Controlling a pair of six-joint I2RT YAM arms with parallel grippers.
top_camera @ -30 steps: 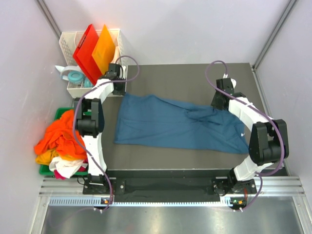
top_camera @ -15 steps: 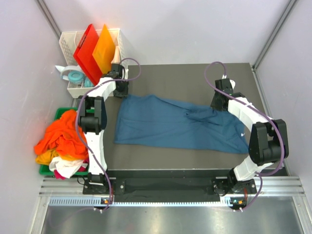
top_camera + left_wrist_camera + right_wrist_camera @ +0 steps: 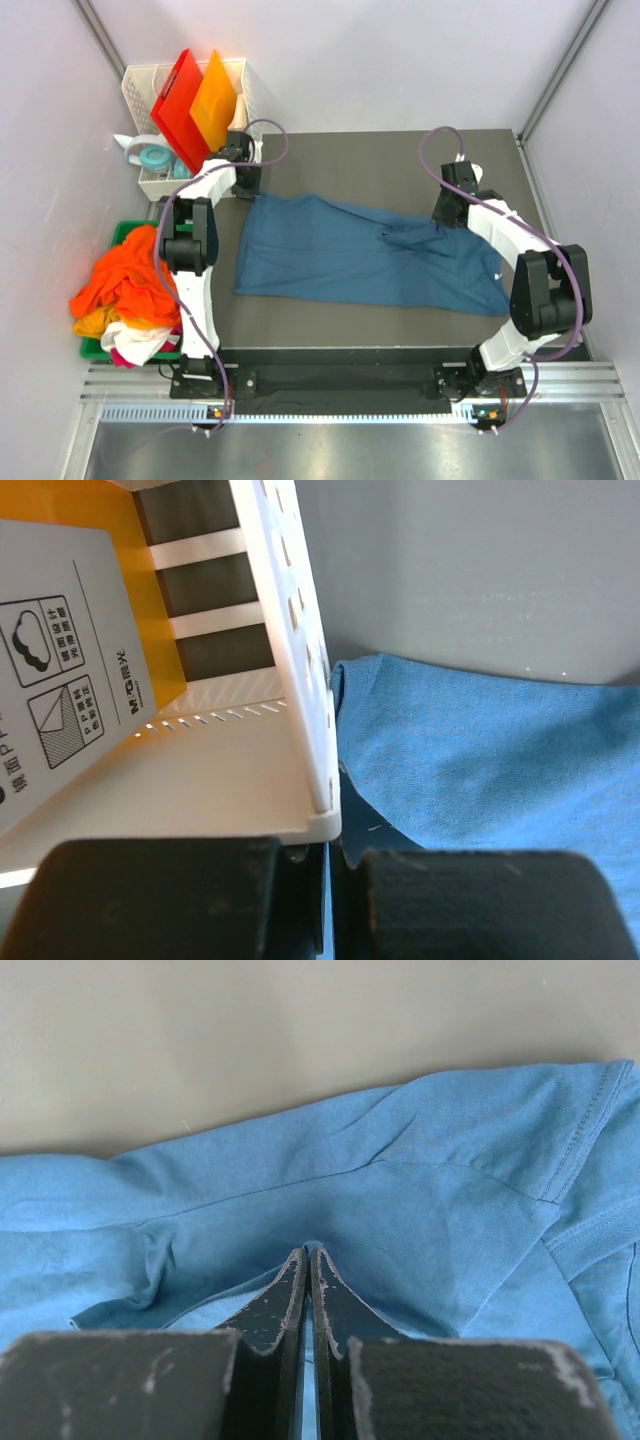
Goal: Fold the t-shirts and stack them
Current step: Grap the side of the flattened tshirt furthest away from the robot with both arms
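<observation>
A dark table (image 3: 380, 150) is seen from above, framed by pale walls. The teal-blue t-shirt (image 3: 350, 262) is spread flat across the table's middle, its long side running left to right, with creases gathered towards its far right part.

The left arm (image 3: 190, 250) is stretched to the shirt's far left corner, beside the basket. The left arm's jaws are shown closed together at the shirt's edge (image 3: 480, 750); whether cloth is caught between them cannot be told. The right arm (image 3: 520, 250) is bent over the shirt's far right part. The right arm's jaws are pressed together on a fold of the blue cloth (image 3: 420, 1190), which is puckered around their tips.

On the table's left side, a green bin (image 3: 125, 232) is heaped past its rim with loose t-shirts: orange ones (image 3: 125, 280) on top, a yellow one (image 3: 92, 322) and a white one (image 3: 135, 342) below.

At the far left corner, a white slotted basket (image 3: 243, 85) is filled by a red board (image 3: 176, 105) and an orange board (image 3: 214, 105), both stood on edge. A small teal ring-shaped item (image 3: 153, 157) is seen at the basket's near end.
</observation>
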